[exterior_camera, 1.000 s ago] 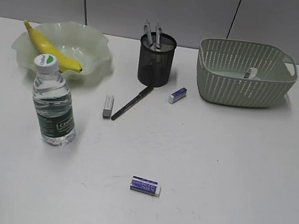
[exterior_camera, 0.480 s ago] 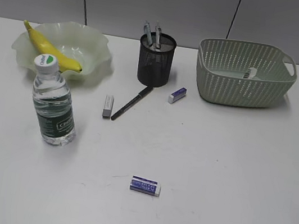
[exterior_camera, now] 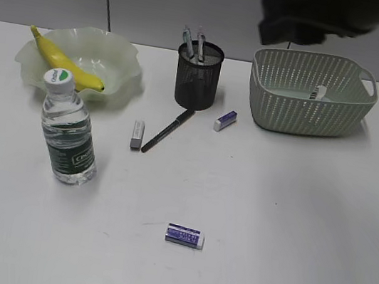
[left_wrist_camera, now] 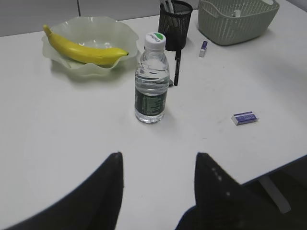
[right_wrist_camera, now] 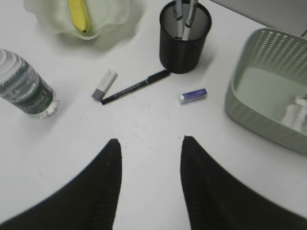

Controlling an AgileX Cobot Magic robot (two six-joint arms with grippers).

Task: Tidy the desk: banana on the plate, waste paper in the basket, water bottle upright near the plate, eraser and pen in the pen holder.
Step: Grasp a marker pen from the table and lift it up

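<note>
The banana (exterior_camera: 65, 63) lies in the plate (exterior_camera: 121, 52). The water bottle (exterior_camera: 68, 134) stands upright in front of the plate. The pen holder (exterior_camera: 197, 78) holds two pens. A black pen (exterior_camera: 167, 130) lies on the desk (exterior_camera: 292, 223) in front of it, between a grey eraser (exterior_camera: 136, 134) and a blue-white eraser (exterior_camera: 224, 120). Another blue eraser (exterior_camera: 184, 236) lies near the front. The waste paper (exterior_camera: 318, 92) is in the basket (exterior_camera: 310, 107). My left gripper (left_wrist_camera: 158, 155) is open and empty over bare desk. My right gripper (right_wrist_camera: 150, 140) is open and empty, above the desk short of the pen (right_wrist_camera: 135, 86).
My right arm (exterior_camera: 318, 14) shows as a dark blur above the basket's back left corner. The bottle (left_wrist_camera: 151, 79) stands ahead of the left gripper. The desk's front edge (left_wrist_camera: 283, 165) shows at lower right in the left wrist view.
My right arm has come into the exterior view at the top, above the basket. None of the objects has moved.
</note>
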